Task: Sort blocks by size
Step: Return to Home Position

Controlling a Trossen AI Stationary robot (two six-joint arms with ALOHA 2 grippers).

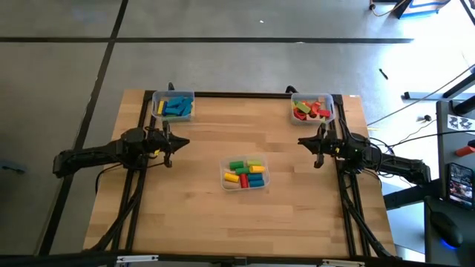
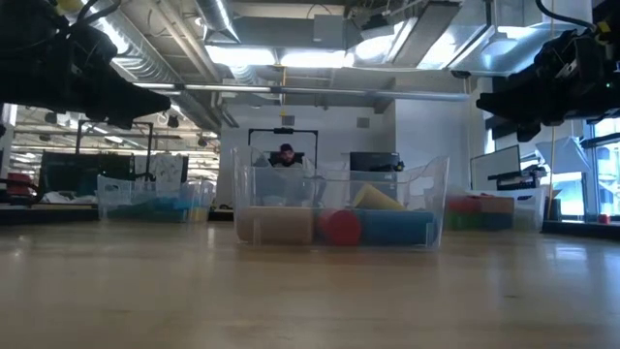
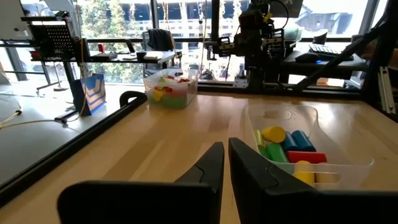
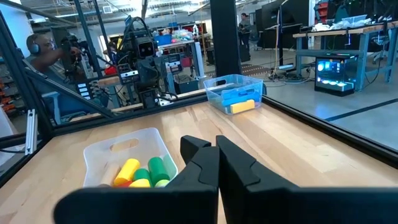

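Blocks lie in three clear bins. The middle bin (image 1: 246,173) holds green, yellow, red and blue blocks (image 3: 289,149). The far-left bin (image 1: 173,105) holds blue and yellow blocks (image 4: 239,99). The far-right bin (image 1: 312,108) holds red, green and orange blocks (image 3: 169,91). My left gripper (image 1: 185,142) hangs shut above the table's left side, pointing level toward the middle, with nothing in it (image 3: 226,148). My right gripper (image 1: 300,140) hangs shut above the right side, facing it, also with nothing (image 4: 205,142).
Bare wooden table top (image 1: 245,222) lies between the bins and toward the near edge. A black rail (image 1: 241,94) frames the table. A person with headphones (image 4: 43,50) sits beyond the table, and another person (image 2: 284,155) shows far behind the middle bin.
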